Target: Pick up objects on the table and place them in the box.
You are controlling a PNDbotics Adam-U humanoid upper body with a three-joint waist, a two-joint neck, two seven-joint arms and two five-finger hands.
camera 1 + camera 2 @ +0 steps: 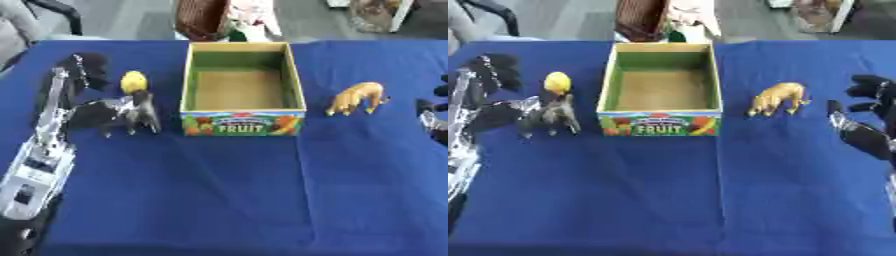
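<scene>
An open cardboard box (pixel 300 85) with a FRUIT label stands at the table's middle. A small yellow round fruit (pixel 133 81) lies left of the box. My left hand (pixel 118 112) hangs to the left of the fruit, open, its fingers (pixel 131 125) spread and pointing sideways above the cloth. I cannot tell whether the hand touches the fruit. A golden toy animal (pixel 779 99) stands right of the box. My right hand (pixel 866 132) hovers open at the right edge, dark fingers up, apart from the animal.
A blue cloth (pixel 227 195) covers the table, with a wide bare stretch in front of the box. My left arm (pixel 44 150) runs up the left side. A brown basket (pixel 199 20) and other clutter sit beyond the far edge.
</scene>
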